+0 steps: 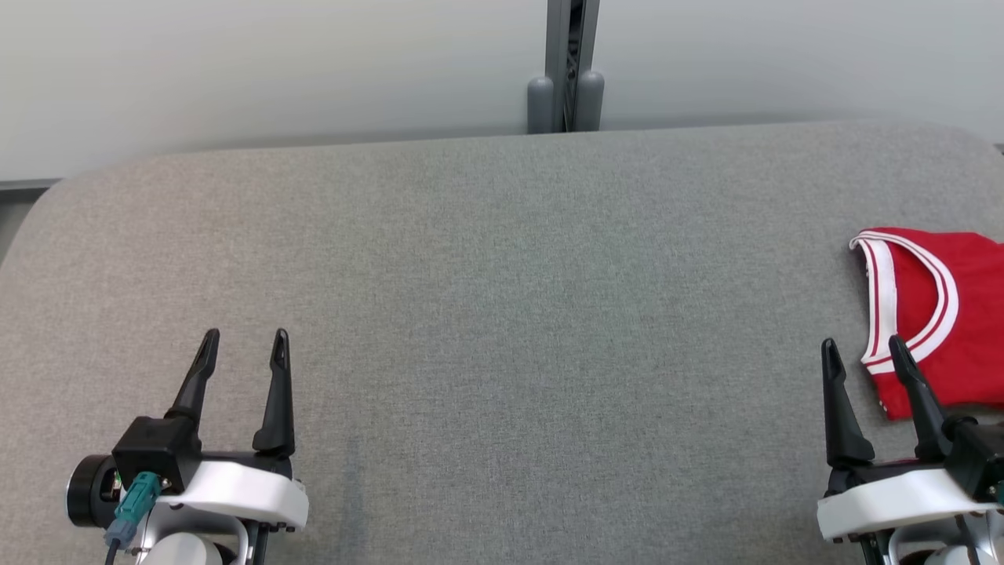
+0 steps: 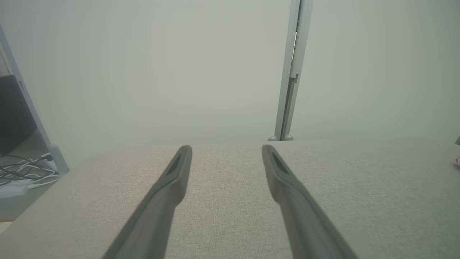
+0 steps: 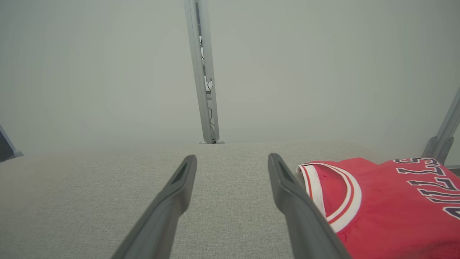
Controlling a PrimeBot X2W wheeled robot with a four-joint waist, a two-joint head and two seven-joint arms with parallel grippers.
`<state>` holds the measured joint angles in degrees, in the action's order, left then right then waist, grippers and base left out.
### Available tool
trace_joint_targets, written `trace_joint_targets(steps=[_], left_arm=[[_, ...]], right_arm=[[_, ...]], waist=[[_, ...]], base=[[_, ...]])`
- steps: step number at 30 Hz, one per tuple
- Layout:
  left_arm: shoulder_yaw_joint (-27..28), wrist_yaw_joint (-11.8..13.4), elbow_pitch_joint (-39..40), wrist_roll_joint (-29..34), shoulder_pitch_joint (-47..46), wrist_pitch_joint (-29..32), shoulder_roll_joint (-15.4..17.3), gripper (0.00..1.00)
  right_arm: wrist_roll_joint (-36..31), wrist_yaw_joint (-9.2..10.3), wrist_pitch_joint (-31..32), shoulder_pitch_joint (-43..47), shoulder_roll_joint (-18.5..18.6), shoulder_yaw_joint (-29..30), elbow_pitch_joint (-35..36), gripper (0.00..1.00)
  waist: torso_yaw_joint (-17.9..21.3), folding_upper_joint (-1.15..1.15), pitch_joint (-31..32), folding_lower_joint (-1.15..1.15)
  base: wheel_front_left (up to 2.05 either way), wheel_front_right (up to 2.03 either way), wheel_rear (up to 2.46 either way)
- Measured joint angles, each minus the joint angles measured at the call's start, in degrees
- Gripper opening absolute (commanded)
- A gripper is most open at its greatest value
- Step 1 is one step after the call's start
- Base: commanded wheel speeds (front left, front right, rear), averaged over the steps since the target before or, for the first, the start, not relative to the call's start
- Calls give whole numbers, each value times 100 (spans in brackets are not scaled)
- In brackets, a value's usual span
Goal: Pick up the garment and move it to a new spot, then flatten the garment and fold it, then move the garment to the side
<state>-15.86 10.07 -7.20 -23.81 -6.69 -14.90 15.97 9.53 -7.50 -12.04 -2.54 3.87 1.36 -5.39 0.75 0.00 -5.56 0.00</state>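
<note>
A red jersey with white trim [image 1: 941, 314] lies folded at the far right of the grey table [image 1: 502, 314], running off the head view's right edge. In the right wrist view the jersey [image 3: 388, 205] shows dark lettering and a white-banded neckline. My right gripper [image 1: 863, 353] stands open at the lower right, its outer finger over the jersey's near left edge, nothing between the fingers [image 3: 291, 194]. At the lower left my left gripper [image 1: 245, 342] is open and empty above bare cloth; in its wrist view the left gripper [image 2: 227, 149] points toward the far edge.
A grey post [image 1: 566, 71] rises behind the table's far edge against a pale wall. Left of the table, the left wrist view shows cables [image 2: 21, 172] on a lower surface and a dark panel [image 2: 10, 111]. Another metal strut [image 3: 444, 136] stands at far right.
</note>
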Motion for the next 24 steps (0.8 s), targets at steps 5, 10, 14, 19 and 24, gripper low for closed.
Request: trace_joint_targets(steps=[5, 10, 14, 19, 24], left_arm=[[-41, -21, -64, -24, 169, -1, 30, 100], [-73, -25, -73, -43, 243, 26, 55, 100], [-83, -25, -87, -58, 250, 34, 73, 100], [-99, -7, -79, -94, 263, 60, 70, 100], [-109, 18, -60, -100, 263, 76, 73, 100]], right_arm=[[-57, 0, 156, 271, -47, 34, 229, 100], [-62, 1, 300, 407, -69, 65, 427, 100], [-62, 1, 326, 436, -78, 74, 495, 100], [-60, 1, 356, 514, -90, 66, 533, 100], [-58, 1, 368, 522, -94, 49, 554, 100]], waist=[[-27, 0, 227, 0], [-27, 0, 286, 0], [-24, 0, 298, 0], [-6, 0, 307, 0], [2, 0, 306, 0]], base=[[0, 0, 0], [0, 0, 0], [0, 0, 0], [0, 0, 0], [0, 0, 0]])
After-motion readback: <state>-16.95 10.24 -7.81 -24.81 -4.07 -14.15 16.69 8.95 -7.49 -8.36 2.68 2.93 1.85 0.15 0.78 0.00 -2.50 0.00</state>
